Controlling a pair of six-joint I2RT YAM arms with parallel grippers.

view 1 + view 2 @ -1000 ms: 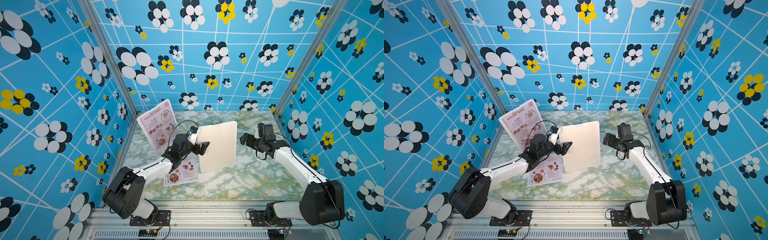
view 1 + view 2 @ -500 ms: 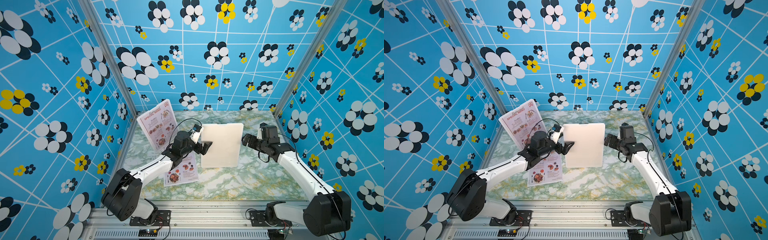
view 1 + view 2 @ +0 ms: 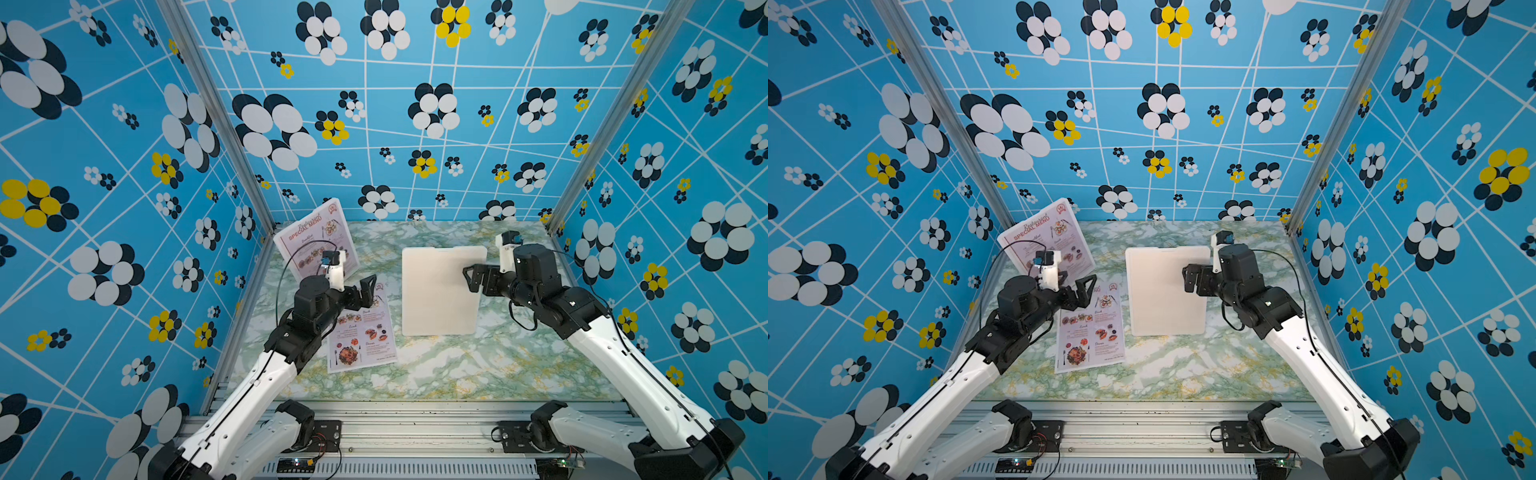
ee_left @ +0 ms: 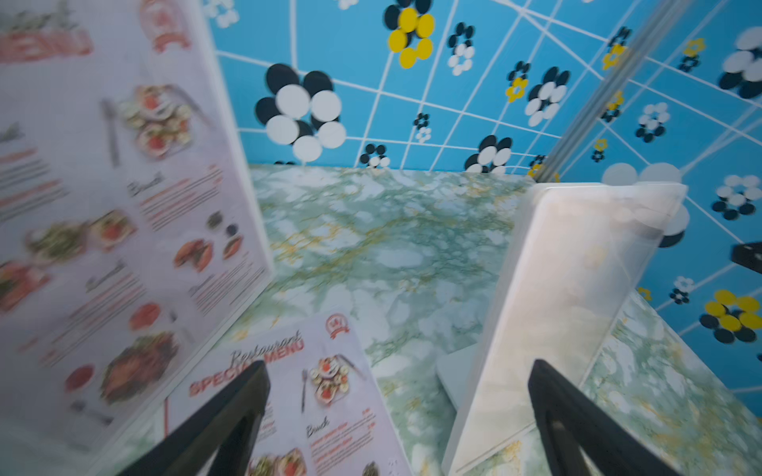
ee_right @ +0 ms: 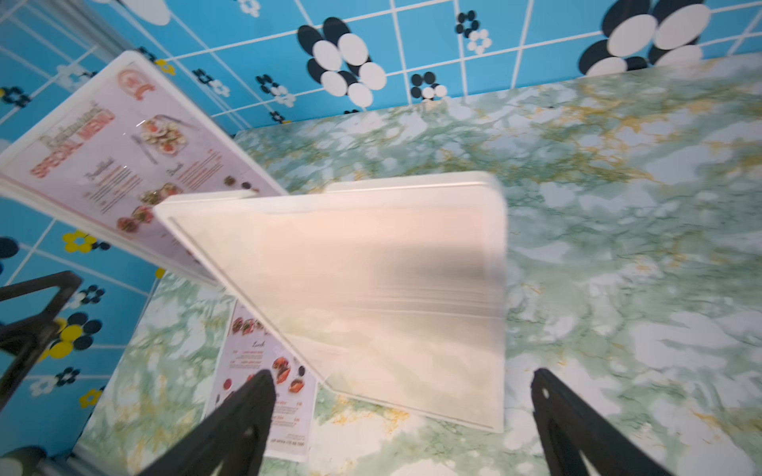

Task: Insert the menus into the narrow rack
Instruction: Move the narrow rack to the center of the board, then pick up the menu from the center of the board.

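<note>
Here, one menu lies flat — just beneath the left hand.

In a top view, one menu lies flat on the marble table, and a second menu stands tilted in the far left corner. The left gripper hovers over the top edge of the flat menu, jaws apart. The white rack stands just beside the flat menu. The right gripper, also with jaws apart, is at the rack's right edge; whether it touches the rack is not clear.
</note>
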